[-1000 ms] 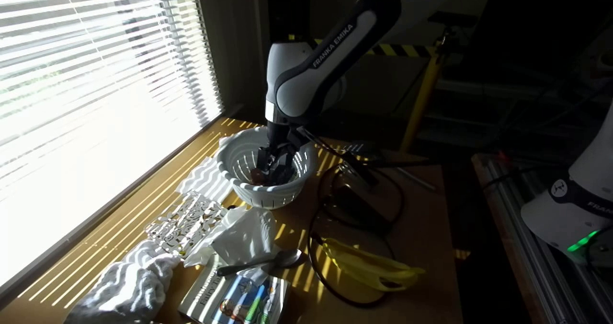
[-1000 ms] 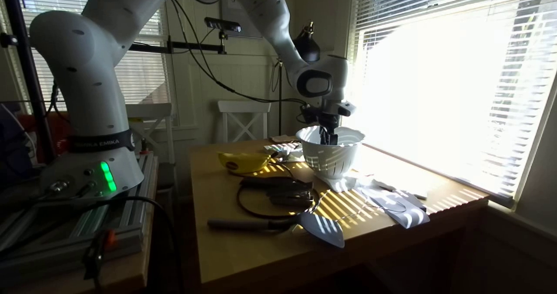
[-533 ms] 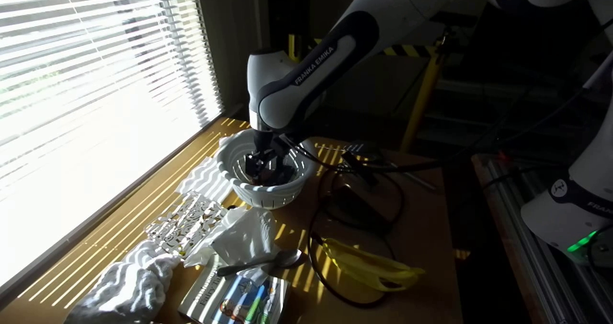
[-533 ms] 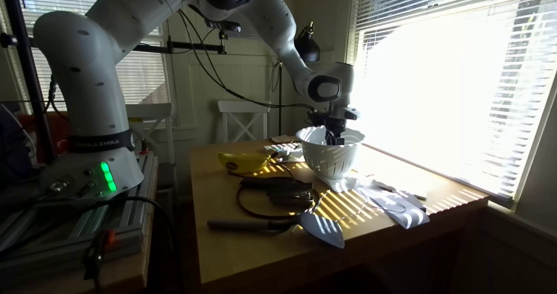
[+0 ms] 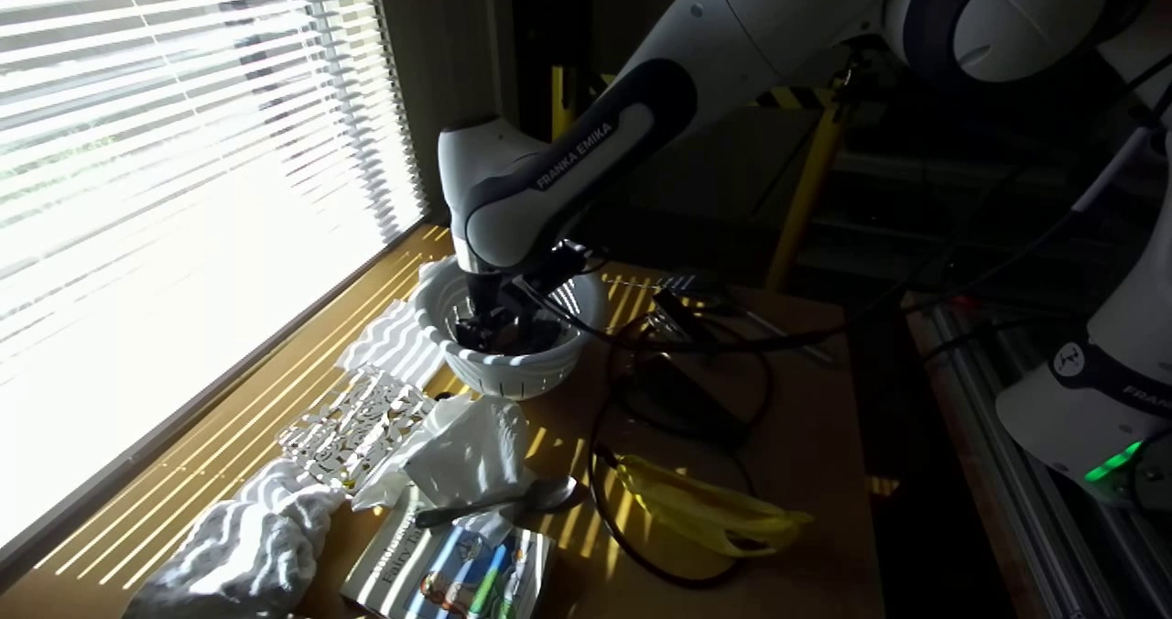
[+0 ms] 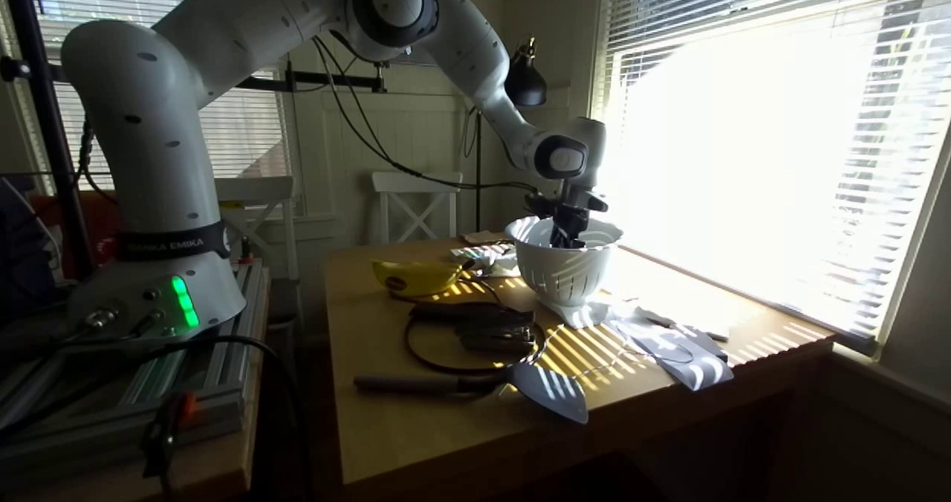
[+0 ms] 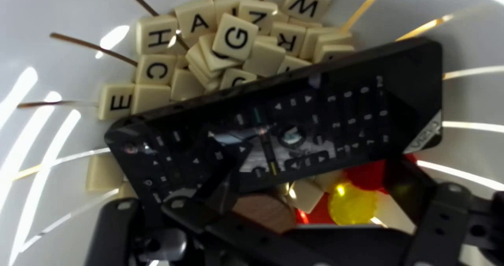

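Slatted sunlight crosses the wooden table, where both exterior views show me the white colander with my gripper inside it. Only the wrist view resolves the contents: a black remote control lying aslant, partly covering letter tiles, with a yellow piece and red pieces along its lower edge as framed there. My jaws stand spread at that same edge; whether the fingers touch the remote control I cannot tell. Conversely, a spoon overlapping a printed book shows clearly only in an exterior view; a black lamp standing behind the arm likewise reaches me only in an exterior view.
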Action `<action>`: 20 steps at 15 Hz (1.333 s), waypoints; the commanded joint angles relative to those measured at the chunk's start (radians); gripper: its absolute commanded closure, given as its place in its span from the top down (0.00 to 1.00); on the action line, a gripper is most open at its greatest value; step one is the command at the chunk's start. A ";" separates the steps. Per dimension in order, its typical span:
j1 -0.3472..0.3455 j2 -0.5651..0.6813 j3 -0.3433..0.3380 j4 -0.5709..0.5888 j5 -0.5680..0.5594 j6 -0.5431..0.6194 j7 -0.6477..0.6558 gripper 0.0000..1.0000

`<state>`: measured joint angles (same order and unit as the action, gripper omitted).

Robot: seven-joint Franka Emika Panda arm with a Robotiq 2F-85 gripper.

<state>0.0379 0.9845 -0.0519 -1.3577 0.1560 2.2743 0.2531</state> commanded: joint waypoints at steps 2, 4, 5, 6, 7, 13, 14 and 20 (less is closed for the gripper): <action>-0.017 0.076 -0.003 0.079 -0.005 -0.050 0.044 1.00; -0.021 0.095 -0.004 0.099 -0.006 -0.072 0.054 0.75; -0.022 0.098 -0.002 0.107 -0.005 -0.081 0.058 0.74; -0.023 0.100 -0.002 0.116 -0.004 -0.091 0.061 0.66; -0.023 0.100 -0.003 0.123 -0.006 -0.097 0.064 0.59; -0.023 0.075 -0.008 0.115 -0.005 -0.086 0.085 0.16; -0.022 0.070 -0.009 0.112 -0.005 -0.081 0.088 0.10; -0.008 0.008 -0.010 0.076 -0.013 -0.038 0.083 0.00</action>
<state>0.0198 1.0283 -0.0591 -1.2648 0.1560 2.2164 0.3215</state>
